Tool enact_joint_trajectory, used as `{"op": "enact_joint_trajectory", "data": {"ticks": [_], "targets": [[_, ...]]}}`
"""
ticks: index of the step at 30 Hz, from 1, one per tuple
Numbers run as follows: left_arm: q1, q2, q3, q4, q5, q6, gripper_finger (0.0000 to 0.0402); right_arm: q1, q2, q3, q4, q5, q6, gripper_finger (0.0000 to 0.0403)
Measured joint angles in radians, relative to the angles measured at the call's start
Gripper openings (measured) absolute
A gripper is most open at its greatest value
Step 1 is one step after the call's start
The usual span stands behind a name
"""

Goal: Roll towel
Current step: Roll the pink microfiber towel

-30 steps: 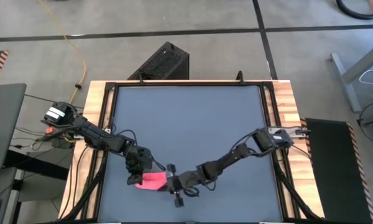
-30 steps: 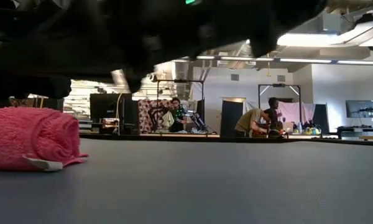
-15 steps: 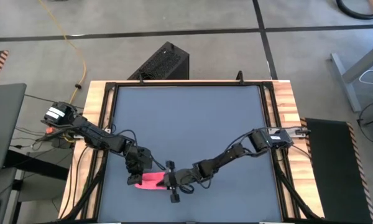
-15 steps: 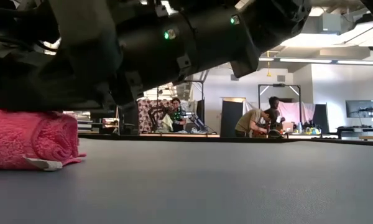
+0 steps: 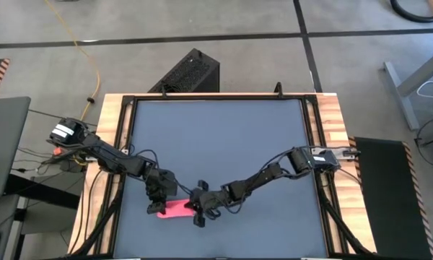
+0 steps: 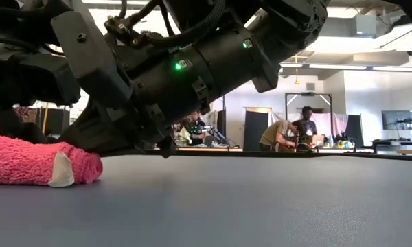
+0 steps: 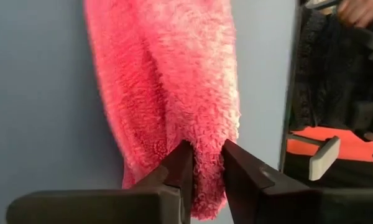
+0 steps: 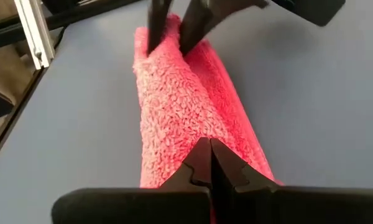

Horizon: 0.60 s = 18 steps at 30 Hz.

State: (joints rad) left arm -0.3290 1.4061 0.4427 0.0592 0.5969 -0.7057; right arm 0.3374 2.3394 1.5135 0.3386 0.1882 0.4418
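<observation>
Your rolled bright pink terry towel [image 5: 175,209] lies near the table's [image 5: 224,137] front edge. Left gripper [image 7: 202,163] pinches one end; right gripper [image 8: 210,163], jaws pressed together, touches the other.

One pink towel [image 5: 177,209]; two arms; one table [image 5: 224,137]; three people.

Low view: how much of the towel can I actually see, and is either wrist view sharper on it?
Low view: dark arm housings fill the upper left, the towel is cut off by the picture's edge. Left wrist view: pile is sharp near the left gripper. Right wrist view: crisp pile along the roll, right gripper shut at its near end.
</observation>
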Motion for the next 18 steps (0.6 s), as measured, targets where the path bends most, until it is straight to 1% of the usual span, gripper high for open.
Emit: {"op": "enact_joint_trajectory", "data": {"ticks": [5,9,14,18], "targets": [[0.009,-0.034,0.0,-0.029,0.001,0.014,0.007,0.0,0.003,0.0,-0.007,0.002,0.029,0.0015],[0.019,-0.087,0.0,-0.104,-0.007,0.046,0.0071,0.0,0.003,0.0,-0.007,0.003,0.029,0.0015],[0.032,-0.191,0.0,-0.26,-0.041,0.077,0.0071,0.0,0.004,0.0,-0.01,0.003,0.029,0.0015],[0.036,-0.291,0.0,-0.4,-0.093,0.089,0.0071,0.0,0.004,0.0,-0.01,0.003,0.029,0.0015]]}}
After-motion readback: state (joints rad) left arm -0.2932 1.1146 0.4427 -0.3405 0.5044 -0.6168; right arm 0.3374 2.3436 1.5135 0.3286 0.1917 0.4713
